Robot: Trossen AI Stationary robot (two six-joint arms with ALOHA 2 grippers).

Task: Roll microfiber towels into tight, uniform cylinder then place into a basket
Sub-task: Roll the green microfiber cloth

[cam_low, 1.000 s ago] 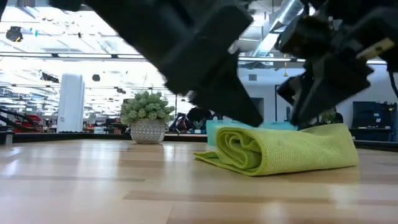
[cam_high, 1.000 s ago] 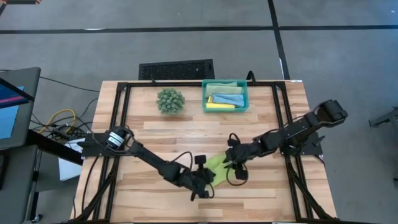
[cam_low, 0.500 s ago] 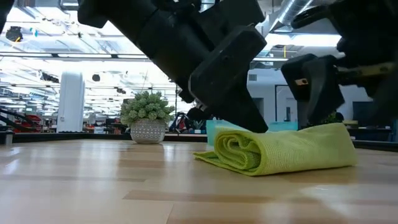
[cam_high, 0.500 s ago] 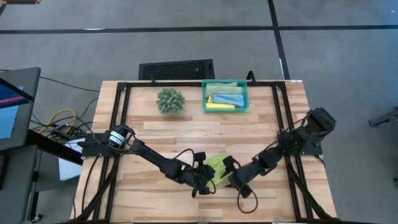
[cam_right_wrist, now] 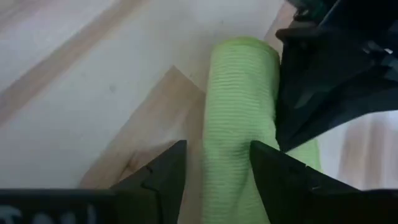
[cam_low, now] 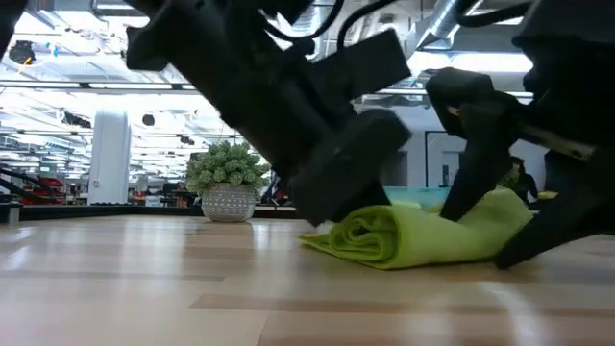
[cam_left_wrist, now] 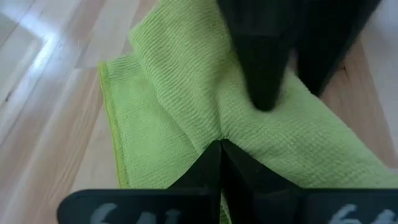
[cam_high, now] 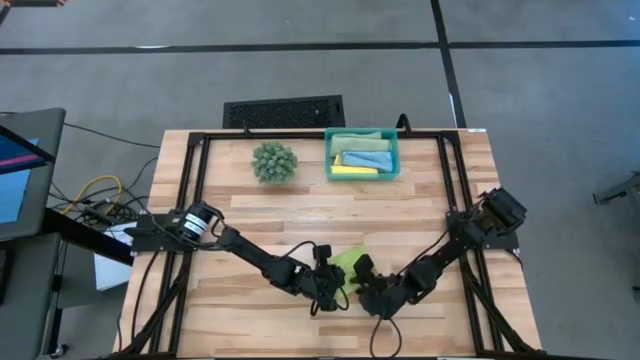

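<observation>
Towels first: from above, the lime green towel (cam_high: 347, 262) lies near the counter's (cam_high: 300, 215) front edge, mostly covered by the left gripper (cam_high: 333, 290) and right gripper (cam_high: 366, 291) meeting over it. Three more rolls already sit in the teal basket (cam_high: 361, 153) at the back.

Low view now: the towel is rolled, spiral end showing, flat on the wood, so I'd call the rolling nearly done and the pickup still to come.

Left wrist view: those jaws are fully closed, pressing down onto the cloth, gripping nothing.

Right wrist view: jaws stand wide, straddling one end of the roll without clamping. Next they need to close squarely and lift without unrolling. The roll's far end hides behind the other arm.
</observation>
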